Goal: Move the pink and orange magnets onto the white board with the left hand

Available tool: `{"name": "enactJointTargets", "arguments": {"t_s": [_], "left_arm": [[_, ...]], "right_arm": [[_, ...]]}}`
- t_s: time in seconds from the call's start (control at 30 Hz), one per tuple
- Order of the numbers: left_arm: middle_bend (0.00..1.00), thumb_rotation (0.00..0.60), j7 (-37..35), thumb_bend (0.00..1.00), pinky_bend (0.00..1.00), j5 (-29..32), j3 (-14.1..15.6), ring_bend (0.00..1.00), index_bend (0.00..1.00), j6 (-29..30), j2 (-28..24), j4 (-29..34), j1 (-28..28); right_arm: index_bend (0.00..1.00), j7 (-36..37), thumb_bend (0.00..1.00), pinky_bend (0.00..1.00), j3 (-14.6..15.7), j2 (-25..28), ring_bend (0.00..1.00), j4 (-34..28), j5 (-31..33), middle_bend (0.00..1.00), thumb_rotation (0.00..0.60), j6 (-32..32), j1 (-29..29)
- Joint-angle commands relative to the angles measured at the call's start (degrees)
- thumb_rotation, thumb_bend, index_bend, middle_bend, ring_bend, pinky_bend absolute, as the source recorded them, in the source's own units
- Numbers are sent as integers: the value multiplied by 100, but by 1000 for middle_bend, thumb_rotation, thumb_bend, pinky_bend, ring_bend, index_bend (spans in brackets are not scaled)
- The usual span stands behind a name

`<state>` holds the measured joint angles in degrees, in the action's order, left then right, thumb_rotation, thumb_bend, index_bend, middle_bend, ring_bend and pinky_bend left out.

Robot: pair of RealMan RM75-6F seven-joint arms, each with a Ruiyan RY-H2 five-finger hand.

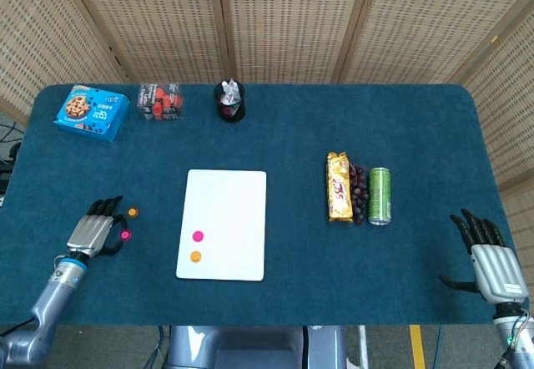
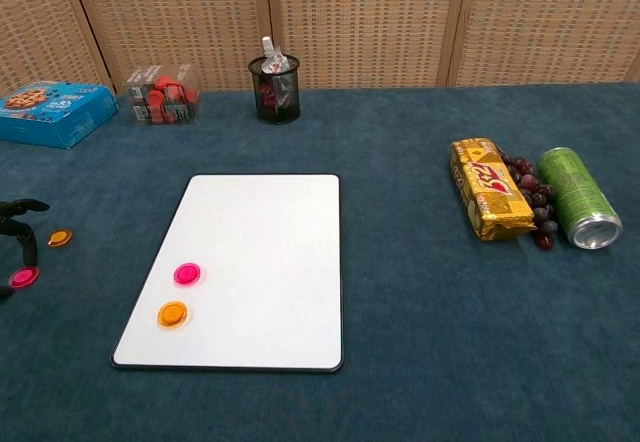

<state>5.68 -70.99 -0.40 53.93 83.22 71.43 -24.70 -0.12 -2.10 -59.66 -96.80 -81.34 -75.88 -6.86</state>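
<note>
Two magnets lie loose on the blue cloth left of the white board [image 1: 227, 204]: a pink magnet [image 1: 125, 235] [image 2: 23, 277] and an orange magnet [image 1: 132, 212] [image 2: 60, 237]. My left hand [image 1: 92, 232] hovers just left of them with its fingers spread. Its dark fingertips [image 2: 29, 246] reach down right beside the pink one, holding nothing. A second pink magnet [image 1: 198, 236] [image 2: 186, 274] and a second orange magnet [image 1: 195, 256] [image 2: 172, 313] sit on the board's lower left part [image 2: 260, 252]. My right hand [image 1: 491, 260] hovers open at the table's front right.
A blue cookie box [image 1: 91, 112], a clear box of red pieces [image 1: 160, 102] and a black mesh cup [image 1: 229, 102] line the far edge. A yellow snack pack [image 1: 337, 187], grapes [image 1: 358, 194] and a green can [image 1: 380, 195] lie right of the board.
</note>
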Motion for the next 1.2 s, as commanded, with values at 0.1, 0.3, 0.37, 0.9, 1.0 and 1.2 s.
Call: {"name": "enactJointTargets", "arguments": {"t_s": [0.1,0.3,0.37,0.9,1.0,1.2], "left_arm": [[0,600,17,341,0,-22,-7,0,485,-19,44,-20,-10],[0,600,92,343,0,-34,-39,0,514,14,28,90,-15],[0,600,76,342,0,-62,-74,0,514,50,-34,228,-28],[0,600,1672,335,0,300,-627,0,515,-206,51,2184,-964],[0,600,2149,334,0,718,-726,0,515,-272,338,2247,-1201],[0,600,2882,334,0,1583,-800,0,515,-168,875,2106,-1525]], "right_arm": [[49,5,105,0,0,3,0,0,1,0,600,2,-1],[49,21,105,0,3,5,0,3,1,0,600,7,0],[49,25,105,0,4,5,0,8,-1,0,600,11,-2],[49,33,105,0,-2,21,0,-10,47,0,600,54,-14],[49,47,105,0,-6,26,0,-17,66,0,600,68,-16],[49,51,105,0,-6,39,0,-32,85,0,600,90,-21]]}}
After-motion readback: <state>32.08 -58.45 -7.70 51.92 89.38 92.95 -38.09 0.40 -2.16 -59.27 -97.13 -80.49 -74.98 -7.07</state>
